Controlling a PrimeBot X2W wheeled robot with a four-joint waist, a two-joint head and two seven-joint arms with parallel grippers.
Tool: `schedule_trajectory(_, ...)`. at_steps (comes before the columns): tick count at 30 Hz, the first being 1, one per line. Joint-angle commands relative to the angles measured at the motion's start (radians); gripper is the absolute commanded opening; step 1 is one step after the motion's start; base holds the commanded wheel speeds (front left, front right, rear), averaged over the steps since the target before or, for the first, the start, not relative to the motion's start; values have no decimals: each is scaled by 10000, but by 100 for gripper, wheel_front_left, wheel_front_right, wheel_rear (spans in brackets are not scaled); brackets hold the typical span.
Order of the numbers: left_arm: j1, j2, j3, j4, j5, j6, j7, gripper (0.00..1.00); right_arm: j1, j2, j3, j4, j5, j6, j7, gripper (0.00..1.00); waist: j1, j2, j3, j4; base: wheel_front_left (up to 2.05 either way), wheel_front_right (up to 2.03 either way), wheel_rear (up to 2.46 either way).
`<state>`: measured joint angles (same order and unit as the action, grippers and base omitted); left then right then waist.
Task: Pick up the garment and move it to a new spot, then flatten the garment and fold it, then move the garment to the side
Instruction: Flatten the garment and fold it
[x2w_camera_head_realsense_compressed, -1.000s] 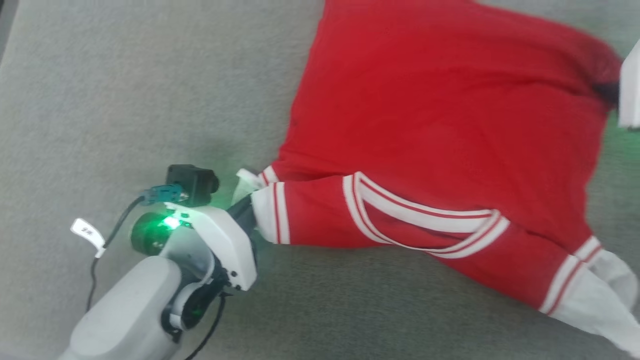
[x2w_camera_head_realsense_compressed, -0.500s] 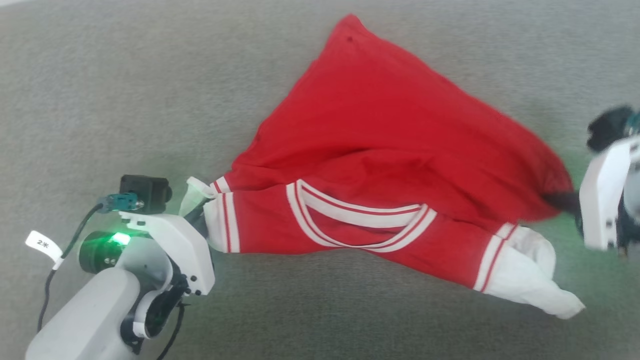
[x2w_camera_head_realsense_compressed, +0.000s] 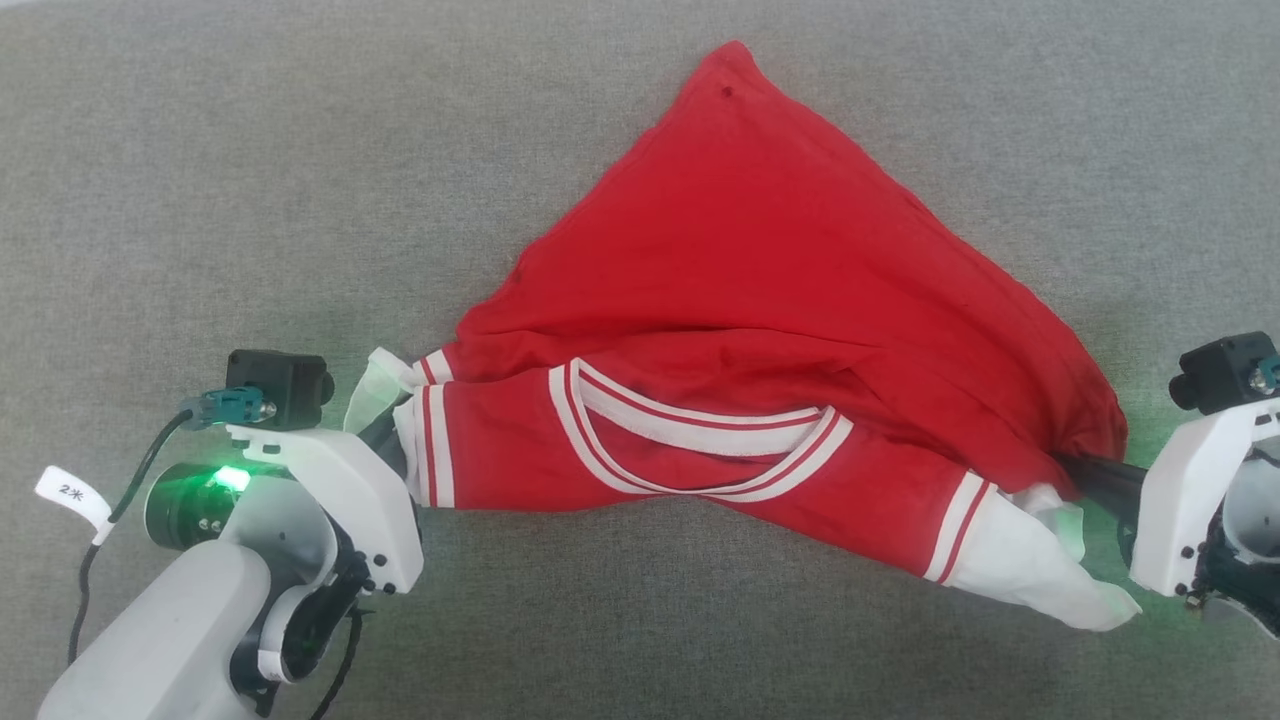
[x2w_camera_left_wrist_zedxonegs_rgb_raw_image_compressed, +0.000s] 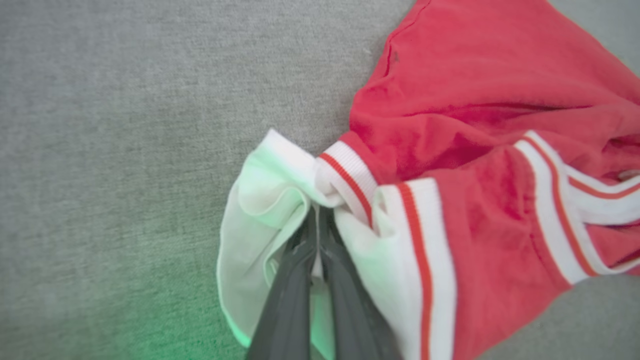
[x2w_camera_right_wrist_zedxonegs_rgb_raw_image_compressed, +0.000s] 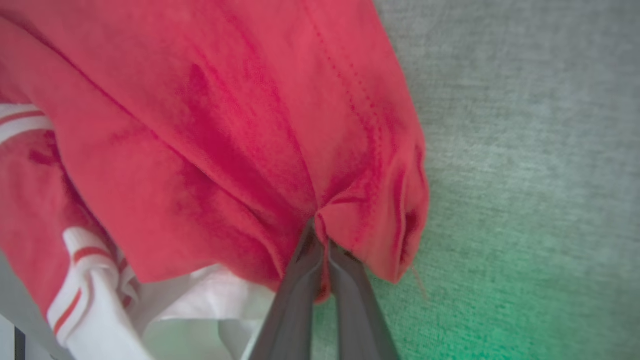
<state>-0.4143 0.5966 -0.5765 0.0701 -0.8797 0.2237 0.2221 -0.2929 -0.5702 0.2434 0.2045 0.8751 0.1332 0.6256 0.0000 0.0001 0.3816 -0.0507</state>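
Note:
The garment (x2w_camera_head_realsense_compressed: 760, 330), a red shirt with white sleeves and striped trim, lies between my two grippers on grey fabric. Its striped collar faces me and a red corner points away at the top. My left gripper (x2w_camera_head_realsense_compressed: 392, 440) is shut on the white sleeve at the garment's left end; in the left wrist view the garment (x2w_camera_left_wrist_zedxonegs_rgb_raw_image_compressed: 480, 150) bunches around the closed gripper (x2w_camera_left_wrist_zedxonegs_rgb_raw_image_compressed: 317, 215). My right gripper (x2w_camera_head_realsense_compressed: 1085, 470) is shut on a gathered red fold at the right end, seen close in the right wrist view where the gripper (x2w_camera_right_wrist_zedxonegs_rgb_raw_image_compressed: 320, 230) pinches the garment (x2w_camera_right_wrist_zedxonegs_rgb_raw_image_compressed: 225, 125).
A grey textured surface (x2w_camera_head_realsense_compressed: 250, 180) spreads all around the shirt. A black cable with a white tag (x2w_camera_head_realsense_compressed: 70, 495) trails from my left wrist. Green light from both wrists tints the surface nearby.
The head view shifted, so more of the surface and shirt show now. My right gripper has come into sight at the right edge, and the shirt's far corner draws into a point.

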Motion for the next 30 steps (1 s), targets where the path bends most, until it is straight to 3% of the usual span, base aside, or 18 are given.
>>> schedule_trajectory(1, 3, 1, -15, 61, -97, -41, 12, 0, 522, 413, 318, 416, -269, -45, 229, 67, 0, -1, -18, 7, 0, 0, 0)
schedule_trajectory(2, 21, 0, -17, 76, -100, -51, -13, 0, 511, 454, 173, 294, -321, -47, 216, 100, 0, -1, -36, 7, 0, 0, 0)
schedule_trajectory(9, 236, -8, -57, 68, -126, -28, -106, 0, 522, 220, -857, -1139, -647, -45, 229, 100, 0, -1, -187, 69, 0, 0, 0)
schedule_trajectory(18, 41, -199, -247, -59, -19, -2, -20, 0, -26, 542, -1839, -3404, -1474, -27, 248, 100, 0, -1, -95, 584, 0, 0, 0)
schedule_trajectory(24, -403, -628, -575, 34, 143, -198, 26, 0, -1659, 494, -1483, -2885, -1693, -27, -110, 100, 0, -1, 214, 1349, 0, 0, 0)
schedule_trajectory(30, -1136, -1399, -1078, 459, 359, -578, 39, 0, -3784, 59, -591, -998, -1919, -27, -359, 100, 0, -1, 645, 2428, 0, 0, 0)
